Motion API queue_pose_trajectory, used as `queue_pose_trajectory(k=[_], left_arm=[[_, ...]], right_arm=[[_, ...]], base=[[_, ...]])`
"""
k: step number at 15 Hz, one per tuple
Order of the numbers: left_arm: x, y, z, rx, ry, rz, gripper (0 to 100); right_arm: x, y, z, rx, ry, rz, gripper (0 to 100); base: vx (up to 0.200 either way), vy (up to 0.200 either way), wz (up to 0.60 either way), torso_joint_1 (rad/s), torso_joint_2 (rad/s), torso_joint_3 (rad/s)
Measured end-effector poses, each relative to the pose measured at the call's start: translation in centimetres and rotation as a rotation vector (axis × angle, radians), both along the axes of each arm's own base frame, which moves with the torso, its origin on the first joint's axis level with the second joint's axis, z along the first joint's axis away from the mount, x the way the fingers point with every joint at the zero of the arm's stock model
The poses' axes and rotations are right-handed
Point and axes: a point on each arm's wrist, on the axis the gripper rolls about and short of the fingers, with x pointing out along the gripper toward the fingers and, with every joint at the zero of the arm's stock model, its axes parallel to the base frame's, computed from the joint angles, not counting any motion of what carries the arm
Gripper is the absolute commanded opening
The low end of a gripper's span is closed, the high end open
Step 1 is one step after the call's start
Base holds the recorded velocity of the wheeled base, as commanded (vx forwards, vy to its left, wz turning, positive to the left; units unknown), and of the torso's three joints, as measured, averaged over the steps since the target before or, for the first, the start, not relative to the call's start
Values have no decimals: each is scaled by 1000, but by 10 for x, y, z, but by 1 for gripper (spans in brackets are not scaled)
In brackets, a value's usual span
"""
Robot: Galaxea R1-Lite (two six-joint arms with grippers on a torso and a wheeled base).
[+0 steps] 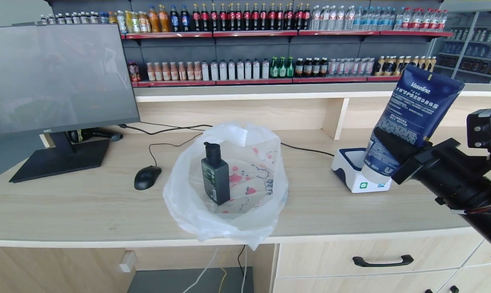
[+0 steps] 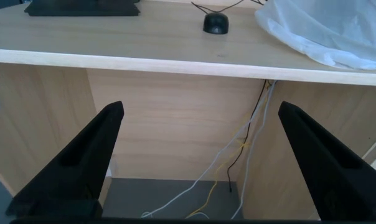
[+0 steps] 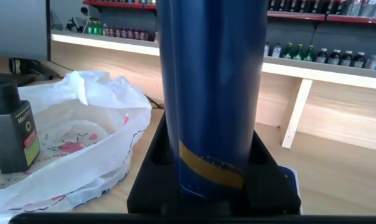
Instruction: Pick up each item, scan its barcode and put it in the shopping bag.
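Note:
My right gripper (image 1: 396, 151) is shut on a blue lotion tube (image 1: 412, 118), holding it tilted with its white cap down, just above the white and blue barcode scanner (image 1: 353, 171) at the counter's right. From the right wrist, the tube (image 3: 213, 87) rises between the black fingers (image 3: 154, 165). The translucent shopping bag (image 1: 229, 191) lies open mid-counter with a dark pump bottle (image 1: 215, 173) standing inside; bag (image 3: 82, 143) and bottle (image 3: 12, 127) also appear from the right wrist. My left gripper (image 2: 197, 162) hangs open below the counter edge, nothing between its fingers.
A monitor (image 1: 54, 81) stands at the counter's left with a black mouse (image 1: 147, 177) beside the bag. Cables run across the counter and hang beneath it (image 2: 247, 149). Drink shelves (image 1: 269, 40) line the back wall. A drawer handle (image 1: 382, 260) sits below right.

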Motion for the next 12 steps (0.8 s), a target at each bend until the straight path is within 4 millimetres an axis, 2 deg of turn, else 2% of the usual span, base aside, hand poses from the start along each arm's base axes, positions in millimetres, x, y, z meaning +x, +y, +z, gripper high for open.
queue_pose_trajectory(k=[5, 11, 12], left_arm=[[0, 0, 0, -2, 0, 0, 100], [0, 0, 0, 0, 0, 0, 100], [0, 0, 0, 0, 1, 0, 100]], right_arm=[[3, -2, 0, 2, 0, -11, 0], [3, -2, -3, -2, 13, -13, 0], [2, -2, -3, -2, 8, -10, 0]], base=[[0, 200, 0, 1, 5, 2], [0, 0, 0, 0, 0, 0], [0, 0, 600, 7, 2, -2]])
